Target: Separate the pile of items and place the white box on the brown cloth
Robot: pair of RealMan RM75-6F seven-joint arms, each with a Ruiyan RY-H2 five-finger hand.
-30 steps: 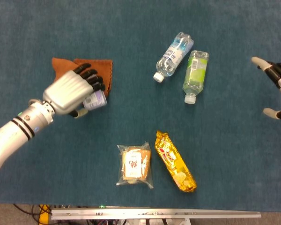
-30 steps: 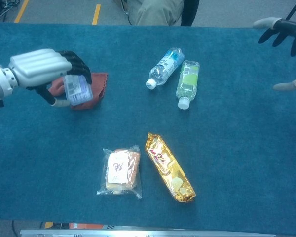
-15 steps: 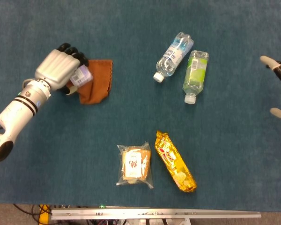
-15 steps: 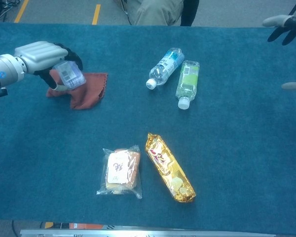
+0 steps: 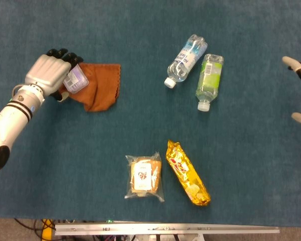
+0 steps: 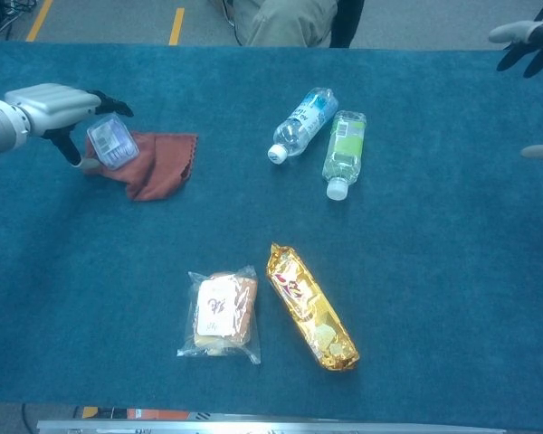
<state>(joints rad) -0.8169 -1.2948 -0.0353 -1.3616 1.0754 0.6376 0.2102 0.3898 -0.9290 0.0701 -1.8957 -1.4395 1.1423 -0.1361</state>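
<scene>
Starting at the near edge of the blue table covering (image 5: pixel 65 165), you have a clear bag holding a sandwich (image 5: pixel 144 176) and, just to its right, a gold snack packet (image 5: pixel 187 173) lying on a diagonal; the two sit close together but apart.

Farther back, right of centre, two bottles lie on their sides with caps pointing toward you — a clear water bottle (image 5: pixel 186 60) with a blue-and-white label, and a green-labelled bottle (image 5: pixel 209 81) just to its right.

At far left, your left hand (image 5: pixel 49 75) is open beside the white box (image 5: pixel 74 79). In the chest view the box (image 6: pixel 111 142) is tilted, overlapping the left end of the brown cloth (image 5: pixel 101 86); whether it touches the cloth cannot be told. The cloth lies rumpled on the covering, well apart from the bottles.

At the far right edge, your right hand (image 6: pixel 530 43) is only partly in view — fingers spread, nothing held, raised clear of the table.
</scene>
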